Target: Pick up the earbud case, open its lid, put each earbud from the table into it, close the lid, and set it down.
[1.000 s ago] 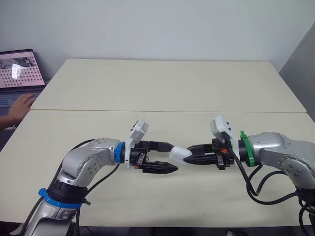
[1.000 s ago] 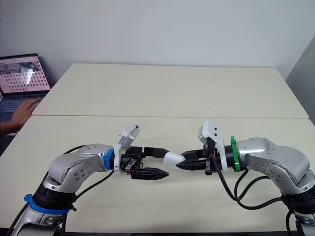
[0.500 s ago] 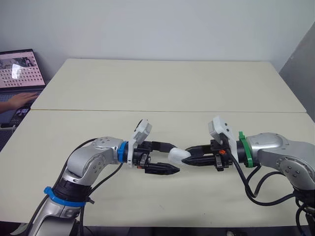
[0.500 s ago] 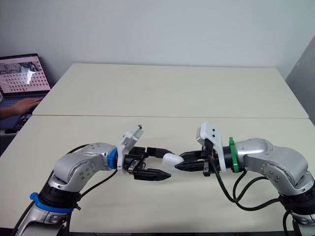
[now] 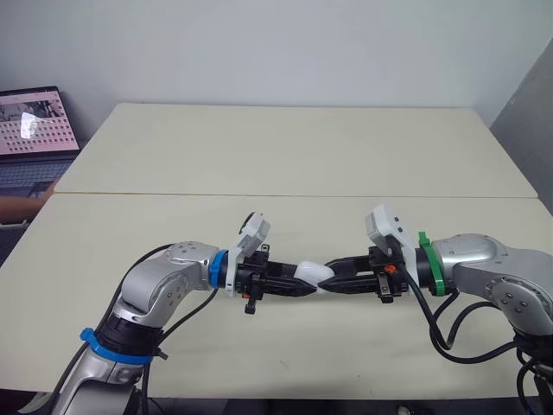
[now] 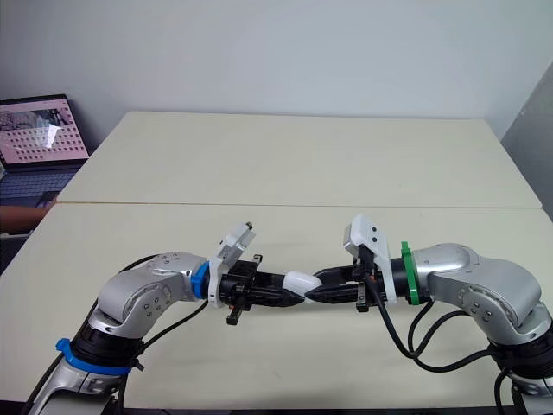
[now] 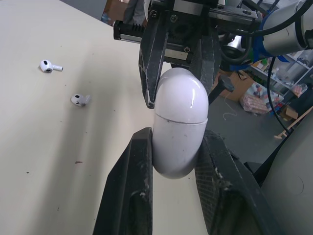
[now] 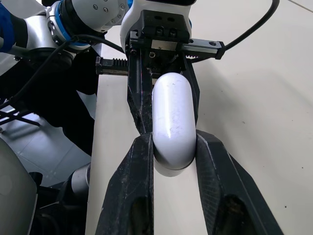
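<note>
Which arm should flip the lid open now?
Right, probably: the right gripper pinches the case beyond its seam, likely the lid, while the left gripper clamps the other end.

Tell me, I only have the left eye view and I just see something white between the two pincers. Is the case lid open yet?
Observer: Not yet. In the left wrist view the earbud case shows a thin seam line, fully shut.
Operator: Are both pincers really on it?
Observer: Yes. The left pincer presses a finger against each side of one end, and the right pincer clamps the other end the same way.
Operator: Where are the earbuds?
Observer: The left wrist view has them lying on the table, apart from each other and away from the case: one earbud and a second earbud.
</note>
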Action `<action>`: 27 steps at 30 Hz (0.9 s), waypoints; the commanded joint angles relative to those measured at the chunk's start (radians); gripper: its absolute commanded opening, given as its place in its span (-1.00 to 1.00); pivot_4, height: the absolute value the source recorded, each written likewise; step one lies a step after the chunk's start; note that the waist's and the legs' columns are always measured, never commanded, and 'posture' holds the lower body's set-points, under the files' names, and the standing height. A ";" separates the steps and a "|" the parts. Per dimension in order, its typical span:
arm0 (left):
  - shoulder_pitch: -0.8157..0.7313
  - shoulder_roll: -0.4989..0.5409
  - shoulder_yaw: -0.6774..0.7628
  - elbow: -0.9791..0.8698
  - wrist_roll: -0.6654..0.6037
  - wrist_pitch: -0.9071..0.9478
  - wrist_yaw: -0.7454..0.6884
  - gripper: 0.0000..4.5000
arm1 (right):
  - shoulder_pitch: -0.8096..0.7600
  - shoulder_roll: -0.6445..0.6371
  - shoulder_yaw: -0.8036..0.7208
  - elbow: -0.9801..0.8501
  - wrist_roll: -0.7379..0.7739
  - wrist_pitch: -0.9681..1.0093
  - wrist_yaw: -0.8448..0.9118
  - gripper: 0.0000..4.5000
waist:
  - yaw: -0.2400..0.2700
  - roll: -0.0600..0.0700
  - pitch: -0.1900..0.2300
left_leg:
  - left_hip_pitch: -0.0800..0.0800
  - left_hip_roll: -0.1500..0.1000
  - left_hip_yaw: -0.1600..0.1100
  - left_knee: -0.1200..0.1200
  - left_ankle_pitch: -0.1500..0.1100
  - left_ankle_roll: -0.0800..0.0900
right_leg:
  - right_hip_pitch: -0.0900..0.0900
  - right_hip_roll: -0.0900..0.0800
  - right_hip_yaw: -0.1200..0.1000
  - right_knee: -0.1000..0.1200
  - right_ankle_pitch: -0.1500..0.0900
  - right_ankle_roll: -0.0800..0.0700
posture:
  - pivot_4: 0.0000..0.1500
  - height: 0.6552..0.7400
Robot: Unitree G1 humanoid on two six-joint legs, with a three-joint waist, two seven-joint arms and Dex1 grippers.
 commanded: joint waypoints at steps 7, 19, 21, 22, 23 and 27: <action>-0.004 -0.010 0.013 -0.021 -0.002 -0.021 0.000 -0.64 | -0.010 0.009 -0.036 -0.041 0.023 -0.003 0.018 0.12 | 0.000 0.000 0.000 | 0.000 0.000 0.000 0.000 0.000 0.000 | 0.000 0.000 0.000 0.000 0.000 0.000 | 1.00 1.00; 0.025 -0.015 0.002 -0.030 0.051 -0.079 0.027 -0.64 | -0.037 0.021 -0.046 -0.026 -0.084 -0.046 -0.039 0.99 | 0.000 0.000 0.000 | 0.000 0.000 0.000 0.000 0.002 -0.003 | 0.000 0.000 0.000 0.000 0.000 0.000 | 1.00 1.00; 0.025 -0.017 0.000 -0.030 0.054 -0.083 0.027 -0.64 | -0.039 0.019 -0.038 -0.022 -0.107 -0.052 -0.033 0.99 | 0.000 0.000 0.000 | 0.000 0.000 0.000 0.000 0.002 -0.003 | 0.000 0.000 0.000 0.000 0.000 0.000 | 1.00 1.00; 0.026 -0.018 0.001 -0.030 0.055 -0.085 0.027 -0.64 | -0.040 0.019 -0.033 -0.020 -0.119 -0.054 -0.030 0.99 | 0.000 0.000 0.000 | 0.000 0.000 0.000 0.000 0.002 -0.003 | 0.000 0.000 0.000 0.000 0.000 0.000 | 1.00 1.00; 0.026 -0.019 0.001 -0.029 0.057 -0.086 0.027 -0.64 | -0.041 0.019 -0.029 -0.018 -0.129 -0.058 -0.027 0.99 | 0.000 0.000 0.000 | 0.000 0.000 0.000 0.000 0.002 -0.003 | 0.000 0.000 0.000 0.000 0.000 0.000 | 1.00 1.00; 0.040 -0.020 0.002 -0.032 0.060 -0.097 0.023 -0.64 | -0.047 0.037 -0.003 -0.001 -0.184 -0.078 -0.033 0.99 | 0.000 0.000 0.000 | 0.000 0.000 0.000 0.000 0.002 -0.003 | 0.000 0.000 0.000 0.001 0.000 0.000 | 1.00 1.00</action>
